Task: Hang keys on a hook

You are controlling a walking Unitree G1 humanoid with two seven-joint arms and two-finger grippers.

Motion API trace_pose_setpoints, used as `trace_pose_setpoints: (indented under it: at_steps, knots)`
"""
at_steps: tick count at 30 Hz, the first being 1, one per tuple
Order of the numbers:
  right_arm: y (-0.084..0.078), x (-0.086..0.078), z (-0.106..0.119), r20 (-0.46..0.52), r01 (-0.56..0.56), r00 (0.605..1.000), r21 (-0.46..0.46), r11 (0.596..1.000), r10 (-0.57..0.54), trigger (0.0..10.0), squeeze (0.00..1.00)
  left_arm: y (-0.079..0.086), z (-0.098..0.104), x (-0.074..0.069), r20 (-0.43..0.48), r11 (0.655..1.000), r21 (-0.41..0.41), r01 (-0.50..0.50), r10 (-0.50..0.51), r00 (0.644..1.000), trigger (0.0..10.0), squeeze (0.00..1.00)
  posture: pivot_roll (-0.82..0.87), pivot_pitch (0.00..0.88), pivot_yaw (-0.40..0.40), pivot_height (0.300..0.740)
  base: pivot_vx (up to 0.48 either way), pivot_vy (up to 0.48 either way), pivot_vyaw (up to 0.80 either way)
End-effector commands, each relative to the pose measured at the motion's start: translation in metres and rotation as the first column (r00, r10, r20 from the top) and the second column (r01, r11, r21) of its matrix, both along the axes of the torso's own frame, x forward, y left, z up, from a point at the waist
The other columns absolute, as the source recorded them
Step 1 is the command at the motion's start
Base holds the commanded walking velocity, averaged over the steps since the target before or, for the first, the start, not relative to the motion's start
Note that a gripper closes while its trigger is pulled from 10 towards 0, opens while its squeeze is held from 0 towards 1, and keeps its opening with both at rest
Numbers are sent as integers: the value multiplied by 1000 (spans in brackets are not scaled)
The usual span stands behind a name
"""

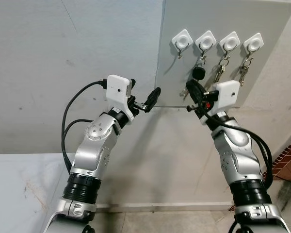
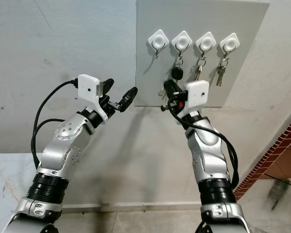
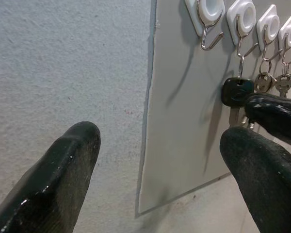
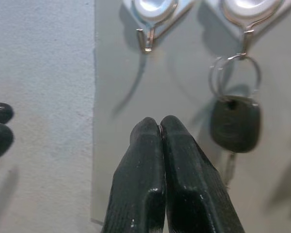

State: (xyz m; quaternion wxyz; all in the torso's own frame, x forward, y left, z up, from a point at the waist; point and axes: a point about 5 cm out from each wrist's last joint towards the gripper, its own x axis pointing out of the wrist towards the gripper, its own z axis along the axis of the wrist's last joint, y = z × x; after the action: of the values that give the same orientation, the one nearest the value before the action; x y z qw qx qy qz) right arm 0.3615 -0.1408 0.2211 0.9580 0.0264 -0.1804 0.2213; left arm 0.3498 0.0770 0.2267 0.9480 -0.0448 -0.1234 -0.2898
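**Operator:** Right wrist view first: what's nearest?

**Spotter:** Your right gripper (image 4: 160, 127), its two black fingers pressed tight together with a silver key held between them. Your left gripper (image 3: 160, 138) is spread wide, just off the edge of the flat grey wall board (image 4: 121, 97).

**Operator:** And the keys?

**Spotter:** The black-headed key on its wire ring (image 4: 234, 124) hangs from the second hook. Silver key bunches (image 1: 222, 68) fill the two beyond. The bare metal hook on its white pad (image 4: 145, 39) is empty.

**Operator:** So?

**Spotter:** I judge the hanging not yet done. Check that the ring sits deep in the bend, then raise the held key to the empty hook.
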Motion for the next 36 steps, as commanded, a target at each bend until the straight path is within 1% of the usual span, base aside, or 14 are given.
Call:
trace_pose_setpoints:
  at_steps: [1, 4, 8, 10, 14, 16, 20, 26, 30, 36]
  knots:
    - [2, 3, 8, 26, -19, 999, 18, 1000, 18, 10000, 0, -6, 7, -1, 22, 1000, 0, 30, -30, 999, 10000, 0, 16, 0, -3, 740, 0, 0, 0]
    - [3, 7, 17, 45, -43, 998, 64, 997, 40, 10000, 0, -8, 8, -3, 26, 999, 1, 38, -38, 999, 10000, 0, 17, 0, -7, 740, 0, 0, 0]
    - [4, 9, 23, 62, -60, 997, 90, 994, 54, 10000, 0, -9, 8, -3, 26, 999, -4, 42, -42, 999, 10000, 0, 19, 0, -8, 740, 0, 0, 0]
    - [5, 10, 29, 81, -84, 994, 129, 988, 74, 10000, 0, -10, 8, -4, 32, 999, 0, 49, -49, 998, 10000, 0, 21, 0, -10, 740, 0, 0, 0]
    - [5, 11, 33, 96, -102, 992, 157, 982, 87, 10000, 0, -11, 9, -5, 39, 998, 6, 60, -60, 997, 10000, 0, 20, 0, -10, 740, 0, 0, 0]
    - [4, 11, 33, 98, -101, 992, 159, 982, 86, 10000, 0, -11, 9, -5, 40, 998, 8, 60, -60, 997, 10000, 0, 20, 0, -10, 740, 0, 0, 0]
    - [2, 13, 39, 114, -90, 991, 202, 975, 68, 10000, 0, -14, 9, -6, 40, 998, 6, 69, -69, 997, 10000, 0, 17, 0, -9, 740, 0, 0, 0]
    - [0, 16, 46, 122, -76, 991, 243, 967, 48, 10000, 0, -15, 8, -6, 37, 997, 5, 72, -72, 997, 10000, 0, 16, 0, -10, 740, 0, 0, 0]
    - [0, 18, 52, 122, -72, 992, 276, 958, 39, 10000, 0, -15, 8, -7, 35, 997, 1, 72, -72, 997, 10000, 0, 18, 0, -13, 740, 0, 0, 0]
    - [3, 22, 57, 115, -61, 993, 292, 954, 29, 10000, 0, -13, 7, -7, 29, 998, -4, 64, -63, 998, 10000, 0, 22, 0, -20, 740, 0, 0, 0]
